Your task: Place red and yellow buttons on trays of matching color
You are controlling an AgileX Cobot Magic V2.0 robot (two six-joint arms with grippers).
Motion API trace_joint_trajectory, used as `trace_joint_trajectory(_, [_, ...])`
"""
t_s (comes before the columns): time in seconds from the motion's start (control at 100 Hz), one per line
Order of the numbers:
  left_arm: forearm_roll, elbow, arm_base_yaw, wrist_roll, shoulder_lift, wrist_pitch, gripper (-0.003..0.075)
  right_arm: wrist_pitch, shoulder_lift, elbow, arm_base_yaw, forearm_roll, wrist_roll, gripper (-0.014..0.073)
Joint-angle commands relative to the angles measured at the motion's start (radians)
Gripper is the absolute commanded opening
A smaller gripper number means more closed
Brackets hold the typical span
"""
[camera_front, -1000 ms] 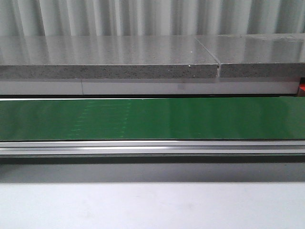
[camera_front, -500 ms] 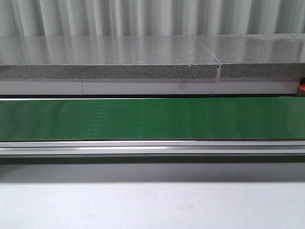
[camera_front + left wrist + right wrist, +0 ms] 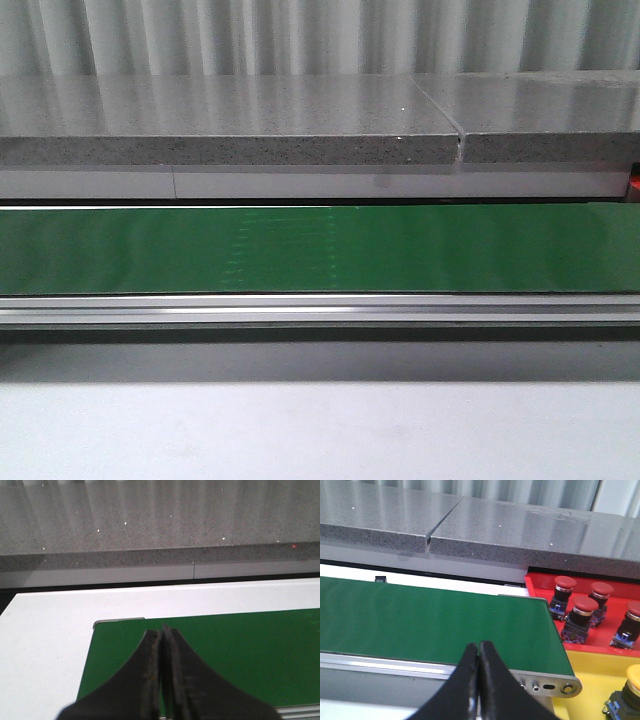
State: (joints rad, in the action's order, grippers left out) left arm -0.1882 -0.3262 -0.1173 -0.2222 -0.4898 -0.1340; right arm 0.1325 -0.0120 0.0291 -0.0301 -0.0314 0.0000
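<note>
Only a faint pale patch on the green belt [image 3: 320, 250] has changed since the earlier front pictures: it has drifted to the right, from left of centre to about the middle, so I judge the belt is running rightward. Neither of my arms shows in the front view.

My right pincer [image 3: 479, 652] is closed, its two dark fingers pressed together with nothing between them, hanging over the near edge of the belt close to its right end. My left pincer [image 3: 162, 637] is likewise pressed shut and empty, over the belt's left end, where the green surface meets a white counter [image 3: 45, 630].

No button rides on the belt in any view. The buttons I can see lie to the right of my right pincer, past the belt's end. Four red buttons [image 3: 582, 612] stand upright in the red tray [image 3: 540, 587], which sits on the far side. Nearer to me lies the yellow tray [image 3: 590, 667], holding one yellow button [image 3: 634, 677] at the picture's edge and part of another object below it that I cannot make out.

Both trays are well apart from my left pincer and just beside my right one, so I judge the right arm is the one placed to carry any button arriving along the belt.
</note>
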Motion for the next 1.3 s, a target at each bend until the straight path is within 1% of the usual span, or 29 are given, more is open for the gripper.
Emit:
trace_joint_trajectory(0.0, [-0.038, 0.027, -0.009, -0.043, 0.037, 0.151, -0.002, -0.088, -0.013, -0.007, 0.0, -0.011, 0.0, -0.0071])
trace_joint_trajectory(0.17, [-0.012, 0.142, 0.017, -0.043, 0.147, 0.158, -0.002, -0.088, -0.013, -0.007, 0.0, -0.011, 0.0, -0.0071])
trace_joint_trajectory(0.32, [0.072, 0.231, 0.064, -0.006, 0.267, 0.158, -0.002, -0.088, -0.013, -0.007, 0.0, -0.011, 0.0, -0.0071])
trace_joint_trajectory(0.52, [0.074, 0.337, 0.084, 0.005, 0.426, 0.158, -0.002, -0.088, -0.013, -0.007, 0.0, -0.011, 0.0, -0.0071])
trace_joint_trajectory(0.62, [0.048, 0.373, 0.084, 0.005, 0.501, 0.164, -0.002, -0.088, -0.013, -0.007, 0.0, -0.011, 0.0, -0.0071])
trace_joint_trajectory(0.67, [0.038, 0.373, 0.084, 0.005, 0.532, 0.123, -0.002, -0.088, -0.013, -0.007, 0.0, -0.011, 0.0, -0.0071])
trace_joint_trajectory(0.96, [0.026, 0.373, 0.084, 0.005, 0.53, 0.134, -0.002, -0.088, -0.012, -0.007, 0.0, -0.011, 0.0, -0.0071])
trace_joint_trajectory(1.06, [0.063, 0.373, 0.084, 0.005, 0.53, 0.134, -0.002, -0.088, -0.012, -0.007, 0.0, -0.011, 0.0, -0.0071])
trace_joint_trajectory(1.29, [0.063, 0.373, 0.084, 0.005, 0.53, 0.134, -0.002, -0.088, -0.012, -0.007, 0.0, -0.011, 0.0, -0.0071])
